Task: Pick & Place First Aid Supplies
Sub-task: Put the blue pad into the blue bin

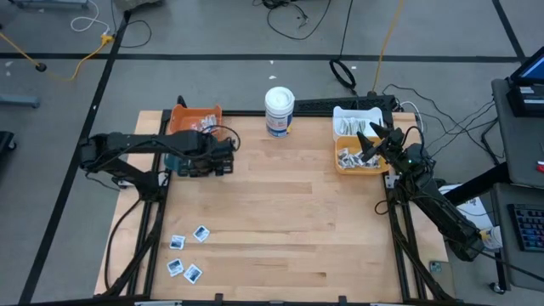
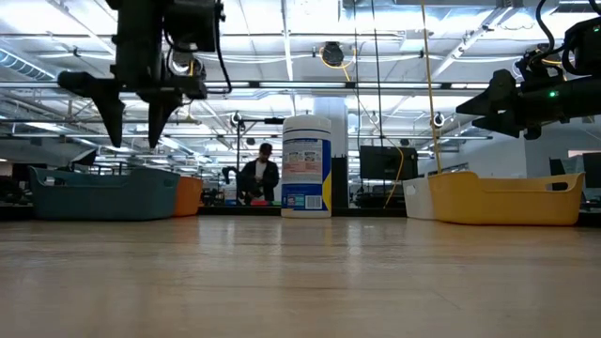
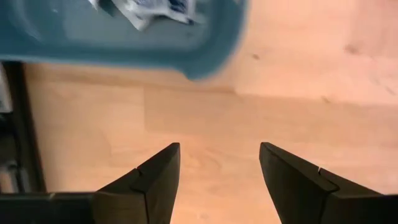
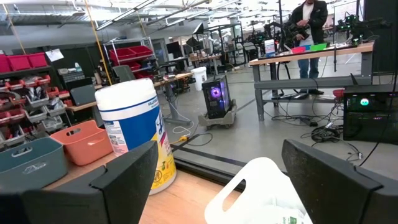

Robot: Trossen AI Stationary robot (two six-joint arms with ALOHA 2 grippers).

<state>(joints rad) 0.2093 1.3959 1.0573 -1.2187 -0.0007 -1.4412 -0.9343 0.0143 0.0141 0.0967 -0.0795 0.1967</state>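
Mostly sorted: you still have four sachets (image 1: 185, 255) on the bench (image 1: 280, 221), well apart from the teal bin (image 1: 180, 161). Left gripper (image 1: 228, 159) beside it, released, empty.

Four white-and-blue square sachets (image 1: 185, 255) lie flat, close together on the table's near-left corner (image 1: 136, 280).

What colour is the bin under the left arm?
Teal, a dark blue-green. The left wrist view shows it best, with packets inside.
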